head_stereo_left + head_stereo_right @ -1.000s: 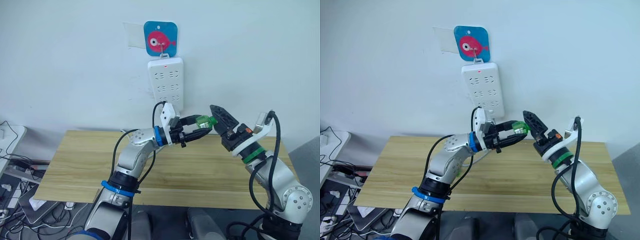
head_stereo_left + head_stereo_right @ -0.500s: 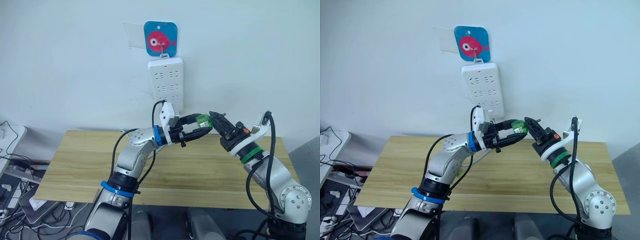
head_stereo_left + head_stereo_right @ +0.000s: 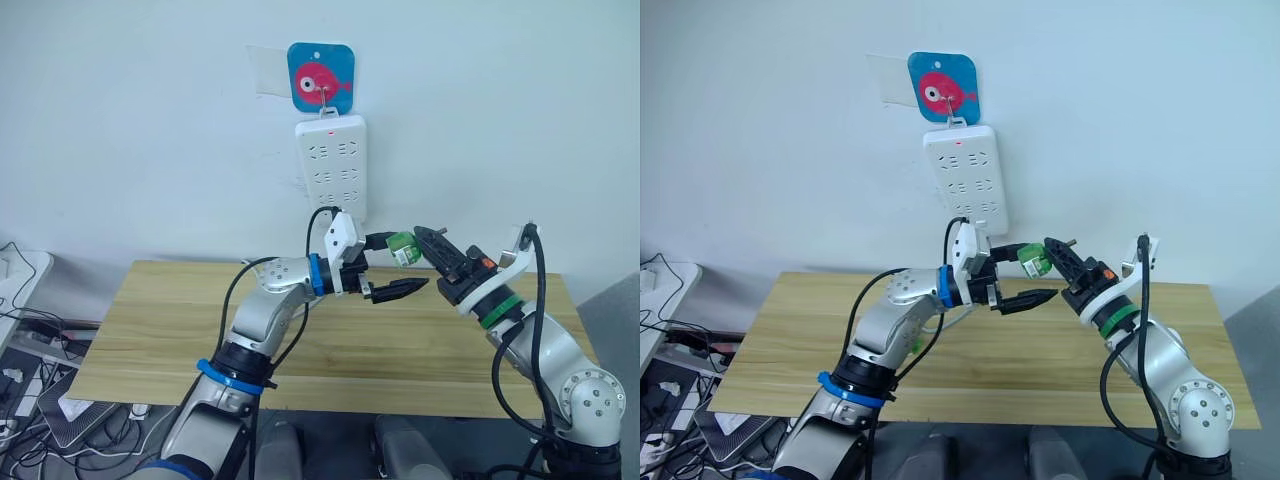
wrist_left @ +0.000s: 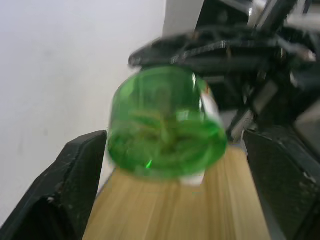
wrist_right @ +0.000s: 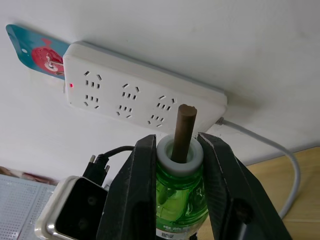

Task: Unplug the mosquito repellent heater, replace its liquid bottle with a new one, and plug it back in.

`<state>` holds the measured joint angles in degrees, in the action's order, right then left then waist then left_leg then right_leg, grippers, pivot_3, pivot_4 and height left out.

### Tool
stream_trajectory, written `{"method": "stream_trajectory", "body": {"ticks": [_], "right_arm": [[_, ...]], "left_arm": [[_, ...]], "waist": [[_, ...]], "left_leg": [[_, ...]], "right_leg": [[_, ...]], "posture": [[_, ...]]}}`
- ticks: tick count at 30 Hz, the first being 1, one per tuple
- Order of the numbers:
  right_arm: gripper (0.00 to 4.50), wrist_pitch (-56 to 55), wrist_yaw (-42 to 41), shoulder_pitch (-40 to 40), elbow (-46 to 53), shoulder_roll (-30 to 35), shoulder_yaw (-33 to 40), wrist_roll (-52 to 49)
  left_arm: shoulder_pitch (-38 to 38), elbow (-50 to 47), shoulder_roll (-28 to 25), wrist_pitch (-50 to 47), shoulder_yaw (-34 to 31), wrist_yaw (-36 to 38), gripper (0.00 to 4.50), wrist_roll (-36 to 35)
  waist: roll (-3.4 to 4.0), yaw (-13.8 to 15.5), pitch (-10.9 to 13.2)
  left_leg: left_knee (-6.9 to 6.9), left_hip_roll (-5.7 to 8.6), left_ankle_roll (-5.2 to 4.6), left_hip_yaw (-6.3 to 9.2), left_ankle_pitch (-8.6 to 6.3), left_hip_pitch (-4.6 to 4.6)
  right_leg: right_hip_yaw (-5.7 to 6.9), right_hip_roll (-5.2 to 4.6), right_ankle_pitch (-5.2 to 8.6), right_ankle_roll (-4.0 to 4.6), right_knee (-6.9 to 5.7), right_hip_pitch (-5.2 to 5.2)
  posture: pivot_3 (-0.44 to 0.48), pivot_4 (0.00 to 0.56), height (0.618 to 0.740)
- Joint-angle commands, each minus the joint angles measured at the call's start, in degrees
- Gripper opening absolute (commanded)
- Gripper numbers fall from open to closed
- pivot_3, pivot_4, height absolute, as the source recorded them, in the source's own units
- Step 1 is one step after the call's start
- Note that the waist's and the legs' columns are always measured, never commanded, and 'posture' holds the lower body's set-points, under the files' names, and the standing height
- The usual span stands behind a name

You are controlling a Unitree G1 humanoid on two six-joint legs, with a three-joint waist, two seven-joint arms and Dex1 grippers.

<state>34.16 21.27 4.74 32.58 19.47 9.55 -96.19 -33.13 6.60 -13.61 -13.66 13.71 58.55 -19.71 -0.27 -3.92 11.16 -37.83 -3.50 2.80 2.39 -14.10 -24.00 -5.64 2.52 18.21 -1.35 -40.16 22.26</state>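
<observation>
The green liquid bottle (image 3: 403, 247) is held in mid-air above the bare worktop (image 3: 150, 330), clamped in the right end effector (image 5: 176, 165). The left end effector (image 3: 397, 266) is spread apart around the base of the bottle. In the right wrist view, a brown wick (image 5: 182, 131) and the wall power strip (image 5: 145, 95) are seen.

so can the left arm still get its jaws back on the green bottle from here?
Probably yes: the left gripper is open with the green bottle between its fingers, though the right gripper already clamps its neck.
</observation>
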Motion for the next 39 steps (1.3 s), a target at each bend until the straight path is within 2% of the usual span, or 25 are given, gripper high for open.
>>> {"method": "stream_trajectory", "body": {"ticks": [1,3,5,7,12,16,20,24,29,30,32,36,38,39], "right_arm": [[0.86,-0.13,-3.65,-2.32,-0.64,3.61,2.41,6.38],[0.86,0.98,-8.1,-4.32,-1.71,8.89,0.57,17.0],[0.86,-0.43,-13.51,-6.52,-3.97,15.74,-4.95,33.55],[0.86,-5.76,-16.81,-8.11,-8.1,19.21,-10.33,48.56],[0.86,-24.37,-20.12,-7.13,-25.7,15.07,-16.34,73.63],[0.86,-34.91,-21.63,-3.66,-38.3,10.15,-16.28,83.01],[0.86,-40.21,-22.28,-1.67,-48.49,6.69,-14.05,86.69],[0.86,-41.36,-22.76,-0.63,-53.99,3.71,-11.32,87.65],[0.86,-42.47,-23.39,-1.01,-55.32,1.55,-8.84,88.9],[1.63,-42.88,-23.98,-1.26,-55.09,1.18,-8.47,88.87],[2.2,-43.18,-24.66,-1.67,-54.53,0.73,-7.88,88.98],[3.66,-41.09,-25.98,-4.3,-49.37,1.39,-6.41,89.07],[4.37,-39.16,-26.59,-6.94,-43.08,2.6,-5.61,89.33],[4.44,-37.57,-26.8,-8.57,-38.86,3.17,-4.84,89.03]], "left_arm": [[-2.2,0.14,-2.32,-0.9,-0.63,2.55,4.5,0.13],[-2.59,-0.43,-4.24,-2.09,-0.25,4.43,4.5,0.0],[-2.37,-1.9,-6.77,-2.23,1.47,7.62,4.5,0.88],[-1.94,-3.4,-8.9,-2.11,3.54,10.75,4.5,1.64],[-1.6,-4.14,-9.42,-0.89,5.99,13.15,4.5,2.51],[-2.06,-3.23,-8.91,-0.24,6.53,13.82,4.5,3.21],[-2.54,-2.69,-8.64,-0.08,6.17,13.92,4.5,3.57],[-2.44,-2.69,-8.6,0.05,6.08,13.92,4.5,3.68],[-2.49,-2.52,-7.72,-0.44,5.29,13.29,4.5,2.89],[-2.56,-2.46,-7.66,-0.44,5.23,13.35,4.5,2.87],[-2.66,-2.32,-7.52,-0.45,5.08,13.39,4.5,2.85],[-3.59,0.11,-6.76,0.75,4.04,11.27,4.5,3.93],[-3.84,1.0,-6.61,1.62,2.97,10.72,4.5,3.6],[-3.91,1.36,-6.5,1.94,2.07,10.3,4.5,3.26]], "waist": [[0.0,0.4,0.0],[0.01,0.76,-0.01],[0.02,0.99,-0.03],[-0.01,1.28,-0.05],[-0.01,1.84,-0.06],[-0.01,1.94,-0.07],[0.0,2.25,-0.09],[0.01,2.26,-0.1],[0.02,2.22,-0.18],[0.02,2.22,-0.18],[0.02,2.2,-0.18],[0.04,2.26,-0.19],[0.04,2.17,-0.19],[0.05,2.25,-0.19]], "left_leg": [[0.0,0.01,0.0,-0.01,0.0,-0.01],[0.0,0.02,0.01,-0.03,0.0,0.0],[0.0,0.02,0.02,-0.04,0.01,-0.01],[0.0,0.01,0.06,-0.03,0.03,0.02],[-0.02,0.01,0.04,-0.06,0.02,0.05],[-0.07,0.02,0.06,-0.13,0.04,0.07],[-0.07,0.02,0.09,-0.11,0.05,0.1],[-0.07,0.02,0.14,-0.1,0.08,0.1],[-0.09,0.03,0.13,-0.11,0.07,0.19],[-0.09,0.03,0.13,-0.11,0.07,0.2],[-0.09,0.03,0.13,-0.11,0.07,0.2],[-0.09,0.04,0.13,-0.11,0.07,0.2],[-0.09,0.05,0.13,-0.11,0.07,0.21],[-0.09,0.06,0.13,-0.11,0.07,0.2]], "right_leg": [[-0.01,0.0,0.0,0.0,0.0,0.0],[-0.03,-0.01,0.0,0.0,0.01,0.0],[-0.03,-0.02,0.0,0.0,0.03,0.01],[0.0,-0.02,0.0,0.0,0.05,0.01],[-0.03,0.0,0.0,0.01,0.01,0.01],[-0.11,-0.02,-0.01,0.01,-0.06,0.01],[-0.07,-0.03,0.0,0.02,-0.16,0.01],[-0.06,-0.05,0.0,0.03,-0.19,0.01],[-0.09,-0.05,0.0,0.04,-0.33,0.0],[-0.09,-0.05,0.01,0.05,-0.36,0.0],[-0.08,-0.05,0.01,0.06,-0.38,0.0],[-0.09,-0.05,0.02,0.07,-0.42,0.01],[-0.1,-0.05,0.02,0.07,-0.43,0.01],[-0.11,-0.05,0.03,0.07,-0.45,0.03]], "posture": [[0.004,0.136,0.74],[0.016,0.134,0.74],[0.022,0.13,0.74],[0.028,0.131,0.74],[0.028,0.131,0.74],[0.041,0.124,0.74],[0.046,0.124,0.74],[0.048,0.126,0.74],[0.044,0.131,0.74],[0.043,0.131,0.74],[0.041,0.131,0.74],[0.04,0.132,0.74],[0.045,0.138,0.74],[0.045,0.138,0.74]]}}
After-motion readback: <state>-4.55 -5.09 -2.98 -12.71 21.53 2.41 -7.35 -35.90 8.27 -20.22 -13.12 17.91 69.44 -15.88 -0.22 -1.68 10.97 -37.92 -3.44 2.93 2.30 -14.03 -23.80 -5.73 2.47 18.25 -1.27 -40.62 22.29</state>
